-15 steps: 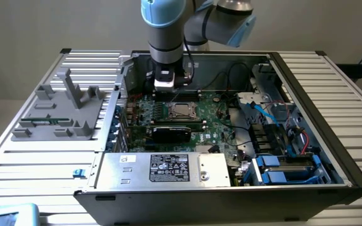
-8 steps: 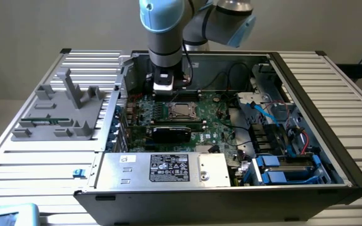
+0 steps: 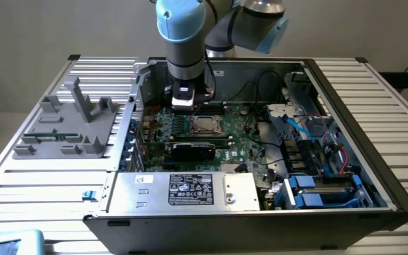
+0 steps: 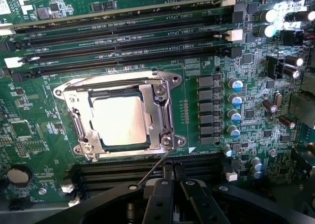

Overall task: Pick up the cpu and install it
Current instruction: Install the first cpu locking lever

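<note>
Open computer case (image 3: 346, 111) lying on a slatted table (image 3: 374, 69), with the Universal Robots arm reaching down into it from above. The gripper (image 3: 183, 108) hangs over the motherboard (image 3: 243, 133), just beside the socket on the exterior view's left. In the wrist view the gripper (image 4: 170, 172) has its two dark fingers (image 4: 158, 202) clenched together with nothing between them.

The cpu (image 4: 120, 120), a pale metal square, lies flat inside the socket, framed by the metal socket bracket (image 4: 160, 111); the exterior view shows the cpu (image 3: 204, 124) near the middle of the board. A thin lever (image 4: 153, 170) runs from a corner of the bracket towards the fingertips; whether it touches them cannot be told.

Long memory slots (image 4: 123, 39) lie along the far side of the socket from the gripper, and a row of capacitors (image 4: 235, 100) stands beside it. A silver box with a white label (image 3: 183, 191) fills the near edge of the case. A grey fixture (image 3: 69, 122) stands on the table at the exterior view's left
</note>
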Robot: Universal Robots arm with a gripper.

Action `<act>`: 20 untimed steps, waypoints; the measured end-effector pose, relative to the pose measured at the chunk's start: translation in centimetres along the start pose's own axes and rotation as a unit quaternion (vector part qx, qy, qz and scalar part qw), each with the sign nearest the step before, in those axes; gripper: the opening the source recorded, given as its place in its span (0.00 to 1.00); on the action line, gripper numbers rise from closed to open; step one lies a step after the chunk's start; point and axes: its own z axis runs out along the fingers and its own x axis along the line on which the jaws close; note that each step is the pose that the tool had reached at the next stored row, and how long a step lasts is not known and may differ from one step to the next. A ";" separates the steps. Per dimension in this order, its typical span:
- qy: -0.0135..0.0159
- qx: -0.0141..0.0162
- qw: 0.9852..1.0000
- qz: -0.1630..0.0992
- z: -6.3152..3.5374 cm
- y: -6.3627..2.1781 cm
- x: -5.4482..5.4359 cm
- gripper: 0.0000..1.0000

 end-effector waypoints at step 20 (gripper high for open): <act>0.001 0.005 1.000 0.001 -0.07 0.25 0.0 0.12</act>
